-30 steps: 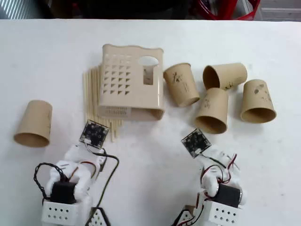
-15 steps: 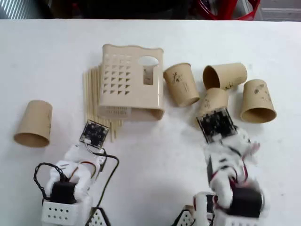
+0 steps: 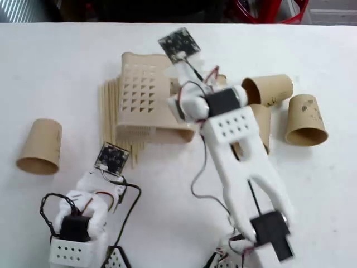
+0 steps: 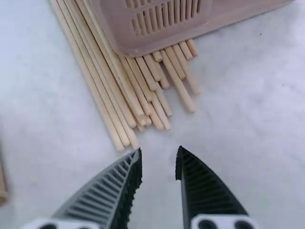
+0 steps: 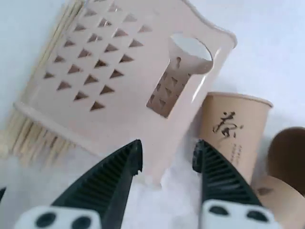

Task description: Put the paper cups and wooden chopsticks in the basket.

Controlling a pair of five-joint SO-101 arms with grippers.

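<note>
Basket [image 3: 142, 95], beige with triangular cutouts, lies tipped over pale chopsticks [image 4: 119, 86], brown paper cups [image 3: 305, 120] beside it. My right end effector [image 5: 167, 145] hangs wide above it; my left end effector [image 4: 158, 152], narrowly parted, sits near the stick ends.

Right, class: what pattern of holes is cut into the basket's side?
Rows of small triangular cut-outs on the pale beige basket, clearest in the right wrist view.

arms [image 3: 237, 162] — white shells | black motors [image 3: 223, 100] | red-black cables [image 3: 134, 202] | ribbed gripper fingers [image 4: 200, 191]
</note>
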